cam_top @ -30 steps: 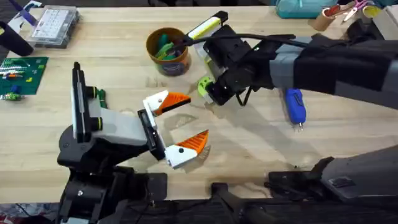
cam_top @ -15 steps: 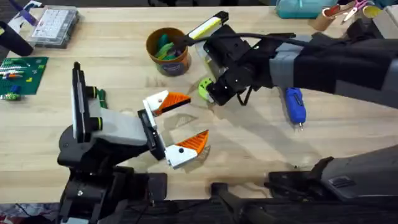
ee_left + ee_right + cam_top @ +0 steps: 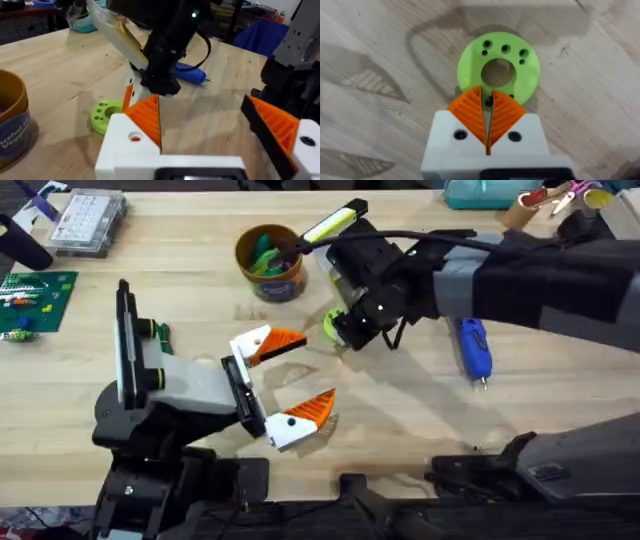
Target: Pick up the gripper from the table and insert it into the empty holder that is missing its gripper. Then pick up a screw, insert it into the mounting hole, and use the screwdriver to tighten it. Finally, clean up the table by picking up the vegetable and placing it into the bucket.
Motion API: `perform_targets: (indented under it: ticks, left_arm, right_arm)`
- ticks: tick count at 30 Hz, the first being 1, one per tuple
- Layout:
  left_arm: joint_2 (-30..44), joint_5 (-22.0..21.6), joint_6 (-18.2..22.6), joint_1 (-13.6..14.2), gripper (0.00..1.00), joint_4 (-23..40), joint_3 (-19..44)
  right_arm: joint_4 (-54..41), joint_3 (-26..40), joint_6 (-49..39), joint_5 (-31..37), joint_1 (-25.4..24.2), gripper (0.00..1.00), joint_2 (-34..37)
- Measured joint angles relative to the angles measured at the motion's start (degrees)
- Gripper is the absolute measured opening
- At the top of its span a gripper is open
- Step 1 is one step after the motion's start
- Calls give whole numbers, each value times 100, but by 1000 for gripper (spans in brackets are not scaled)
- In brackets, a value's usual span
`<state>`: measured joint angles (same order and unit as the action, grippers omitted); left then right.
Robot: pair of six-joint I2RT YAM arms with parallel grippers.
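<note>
The lime-green disc with holes lies flat on the table, right of the orange-brown bucket (image 3: pixel 268 260). My right gripper (image 3: pixel 340 332) reaches across from the right and hangs just over it. In the right wrist view the right gripper (image 3: pixel 488 102) is shut, pads together, tips over the near rim of the disc (image 3: pixel 517 60). My left gripper (image 3: pixel 298 375) stands open and empty near the front; from it I see the disc (image 3: pixel 105 116) and the bucket (image 3: pixel 10 120). The blue screwdriver (image 3: pixel 474 350) lies to the right.
A clear parts box (image 3: pixel 88 220) and a green circuit board (image 3: pixel 35 298) sit at the far left. A yellow and white piece is part of the right gripper. Containers (image 3: pixel 525 208) stand at the back right. The bucket holds green pieces.
The right gripper has crept slightly forward over the disc, covering more of it. The left arm has not moved.
</note>
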<state>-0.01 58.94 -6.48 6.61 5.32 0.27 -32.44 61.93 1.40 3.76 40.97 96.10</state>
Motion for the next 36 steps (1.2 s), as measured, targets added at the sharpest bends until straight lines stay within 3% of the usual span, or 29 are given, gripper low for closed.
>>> perform_targets:
  ticks: [22,36]
  left_arm:
    - [0,0,0,0,986,0,0]
    - [0,0,0,0,986,2,0]
  right_arm:
    - [-352,129,-143,-3,0,6,41]
    - [-1691,1466,-145,-18,0,6,59]
